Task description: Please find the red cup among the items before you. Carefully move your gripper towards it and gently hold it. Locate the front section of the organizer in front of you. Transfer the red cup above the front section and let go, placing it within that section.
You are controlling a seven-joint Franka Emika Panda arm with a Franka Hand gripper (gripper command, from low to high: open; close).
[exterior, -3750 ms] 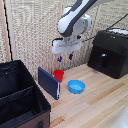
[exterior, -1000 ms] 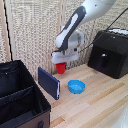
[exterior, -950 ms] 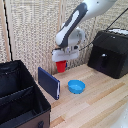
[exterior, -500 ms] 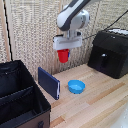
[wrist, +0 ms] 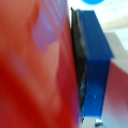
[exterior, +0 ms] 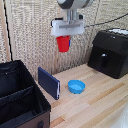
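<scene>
The red cup (exterior: pixel 63 43) hangs in the air, held at its rim by my gripper (exterior: pixel 66 35), well above the wooden table. The white gripper block sits just above the cup, shut on it. In the wrist view the red cup (wrist: pixel 35 65) fills most of the picture, pressed against a blue finger pad (wrist: pixel 95 60). The black fabric organizer (exterior: pixel 20 102) stands at the exterior view's left, low in the picture, with a divider across it. The cup is above and to the right of it, not over it.
A dark-blue flat slab (exterior: pixel 49 82) leans upright beside the organizer. A shallow blue bowl (exterior: pixel 76 86) lies on the table below the cup. A glossy black appliance (exterior: pixel 110 52) stands at the exterior view's right. A woven screen backs the table.
The gripper went down to the cup on the table, closed on it, and has lifted it high above the table and a little to the exterior view's right.
</scene>
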